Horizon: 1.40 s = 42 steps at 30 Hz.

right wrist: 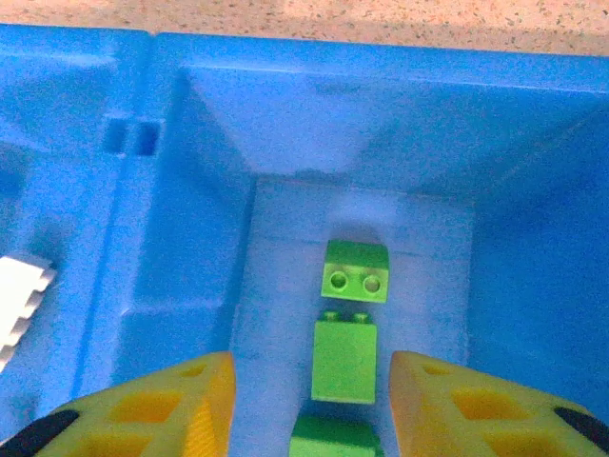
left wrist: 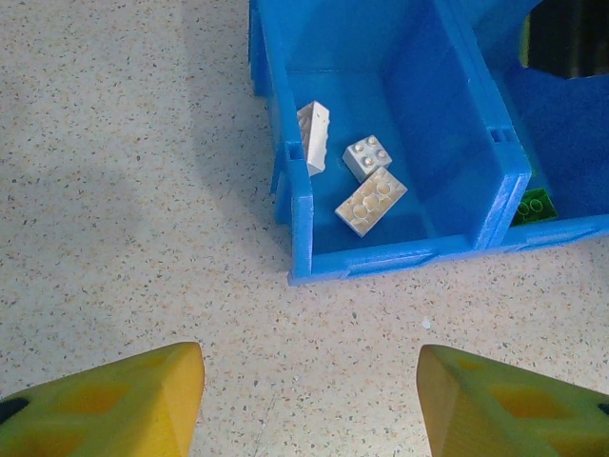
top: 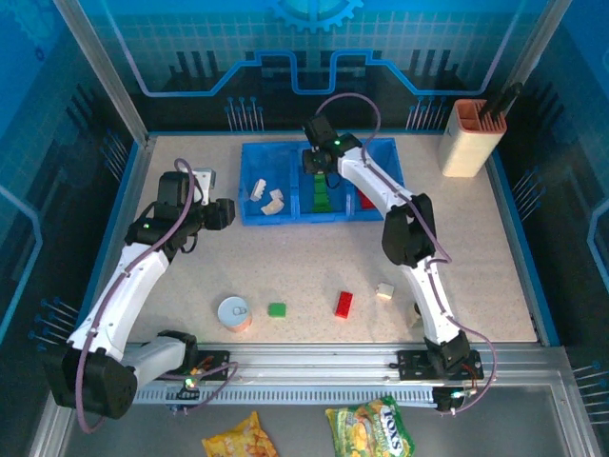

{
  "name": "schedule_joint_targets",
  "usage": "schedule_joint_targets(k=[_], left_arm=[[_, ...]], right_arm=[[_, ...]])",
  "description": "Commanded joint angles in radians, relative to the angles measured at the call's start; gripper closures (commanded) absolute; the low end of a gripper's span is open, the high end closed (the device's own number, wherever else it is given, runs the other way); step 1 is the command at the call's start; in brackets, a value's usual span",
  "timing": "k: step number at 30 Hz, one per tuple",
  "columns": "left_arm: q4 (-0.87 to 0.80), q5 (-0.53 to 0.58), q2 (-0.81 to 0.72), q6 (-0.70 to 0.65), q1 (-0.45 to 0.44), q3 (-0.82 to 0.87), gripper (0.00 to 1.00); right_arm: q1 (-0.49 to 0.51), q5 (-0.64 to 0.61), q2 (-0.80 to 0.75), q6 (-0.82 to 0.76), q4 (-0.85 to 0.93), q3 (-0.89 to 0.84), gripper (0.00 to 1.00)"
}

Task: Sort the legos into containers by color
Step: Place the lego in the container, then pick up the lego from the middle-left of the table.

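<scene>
The blue three-part bin [top: 285, 218] stands at the back middle. Its left compartment holds three cream-white bricks [left wrist: 371, 200]. Three green bricks [right wrist: 344, 362] lie in the middle compartment, and a red brick [top: 366, 200] lies in the right one. My right gripper [right wrist: 309, 373] hovers part open above the middle compartment; its yellow fingers [right wrist: 428, 390] stand well above the green bricks without touching them. My left gripper [left wrist: 309, 369] is open and empty over bare table, just to the left of the bin, near its front left corner. A green brick [top: 277, 309], a red brick [top: 343, 303] and a cream brick [top: 384, 290] lie loose on the near table.
A round white-orange tin [top: 234, 313] sits near the green brick at the front left. A tall beige holder [top: 471, 138] stands at the back right corner. Two snack bags [top: 369, 428] lie beyond the near rail. The right arm [top: 409, 238] stretches across the table's right half.
</scene>
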<state>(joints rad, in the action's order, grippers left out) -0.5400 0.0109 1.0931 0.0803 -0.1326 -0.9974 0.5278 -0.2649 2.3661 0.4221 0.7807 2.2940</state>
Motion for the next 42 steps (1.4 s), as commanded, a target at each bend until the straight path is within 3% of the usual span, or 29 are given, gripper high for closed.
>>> schedule_joint_targets(k=[1, 9, 17, 28, 42], left_arm=[[-0.014, -0.043, 0.007, 0.027, 0.011, -0.002, 0.39], [-0.107, -0.086, 0.071, 0.068, 0.006, -0.069, 0.39], [-0.242, -0.102, 0.131, 0.153, -0.044, -0.115, 0.41], [-0.343, 0.043, 0.169, 0.359, -0.288, -0.085, 0.39], [-0.335, 0.096, 0.244, 0.619, -0.549, 0.031, 0.35]], right_arm=[[0.021, 0.046, -0.082, 0.012, 0.063, -0.063, 0.53], [0.043, 0.085, -0.214, 0.029, 0.088, -0.232, 0.53], [0.052, 0.115, -0.388, 0.062, 0.066, -0.505, 0.53], [0.083, 0.13, -0.557, 0.111, 0.036, -0.799, 0.54], [0.084, 0.147, -0.642, 0.115, 0.022, -0.934, 0.54]])
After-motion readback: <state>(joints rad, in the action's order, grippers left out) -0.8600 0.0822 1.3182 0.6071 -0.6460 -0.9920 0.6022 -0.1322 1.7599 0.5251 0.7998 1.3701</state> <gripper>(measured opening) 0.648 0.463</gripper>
